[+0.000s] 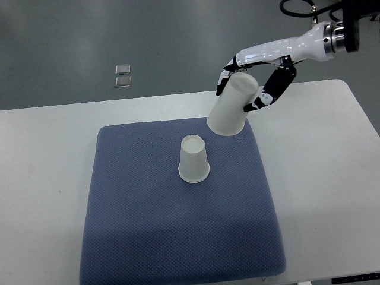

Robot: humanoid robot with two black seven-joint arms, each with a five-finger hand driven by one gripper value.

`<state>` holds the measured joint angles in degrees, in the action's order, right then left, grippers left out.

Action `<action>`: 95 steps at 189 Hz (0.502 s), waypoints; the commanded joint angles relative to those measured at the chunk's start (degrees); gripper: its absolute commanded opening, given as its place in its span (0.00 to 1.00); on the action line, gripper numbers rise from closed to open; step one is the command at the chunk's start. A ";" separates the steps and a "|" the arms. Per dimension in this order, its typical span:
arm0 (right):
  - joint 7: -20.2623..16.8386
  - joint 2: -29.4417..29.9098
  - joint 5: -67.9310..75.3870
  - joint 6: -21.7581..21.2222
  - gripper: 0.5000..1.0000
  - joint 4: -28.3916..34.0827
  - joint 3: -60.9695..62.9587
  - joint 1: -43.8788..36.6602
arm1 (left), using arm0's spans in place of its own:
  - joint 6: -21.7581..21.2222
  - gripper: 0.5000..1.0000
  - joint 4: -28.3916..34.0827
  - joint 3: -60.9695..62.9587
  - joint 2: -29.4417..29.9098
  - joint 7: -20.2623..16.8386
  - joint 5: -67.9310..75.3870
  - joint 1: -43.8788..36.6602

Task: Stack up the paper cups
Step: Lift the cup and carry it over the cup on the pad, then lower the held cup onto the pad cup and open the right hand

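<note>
A white paper cup (194,158) stands upside down near the middle of the blue mat (148,225). My right hand (252,83) comes in from the upper right and is shut on a second white paper cup (233,105). That cup is held tilted, mouth down, above the mat's far right corner. It hangs up and to the right of the standing cup, apart from it. My left arm does not show.
The blue mat lies on a white table (332,178). Two small clear squares (123,76) lie on the grey floor beyond the table's far edge. Black cables (297,7) hang at the top right.
</note>
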<state>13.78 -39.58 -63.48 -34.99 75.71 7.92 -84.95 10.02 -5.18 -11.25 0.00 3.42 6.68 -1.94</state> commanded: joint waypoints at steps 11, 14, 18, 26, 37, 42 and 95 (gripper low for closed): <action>-2.62 7.32 0.03 -0.01 0.45 -0.82 -0.19 -1.01 | 0.00 1.00 0.00 0.00 0.00 0.01 0.00 0.01; -2.79 8.11 -0.06 -0.01 0.45 -1.08 -0.27 -1.01 | 0.00 1.00 0.00 0.00 0.00 0.01 0.00 0.01; -2.88 8.47 -0.06 -0.01 0.45 -1.26 -0.36 -1.01 | 0.00 1.00 0.00 0.00 0.00 0.01 0.00 0.01; -3.23 9.78 -0.15 -0.01 0.45 -1.70 -0.54 -1.01 | 0.00 1.00 0.00 0.00 0.00 0.01 0.00 0.01; -3.67 11.28 -0.59 -0.01 0.45 -2.40 -0.71 -0.83 | 0.00 1.00 0.00 0.00 0.00 0.01 0.00 0.01; -3.94 11.98 -0.76 -0.01 0.45 -2.93 -0.80 -0.66 | 0.00 1.00 0.00 0.00 0.00 0.01 0.00 0.01; -4.90 15.49 -6.65 -0.01 0.45 -7.50 -1.41 2.16 | 0.00 1.00 0.00 0.00 0.00 0.01 0.00 0.01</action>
<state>8.93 -25.23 -67.87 -35.00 70.36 6.90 -83.93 10.02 -5.18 -11.25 0.00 3.44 6.68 -1.93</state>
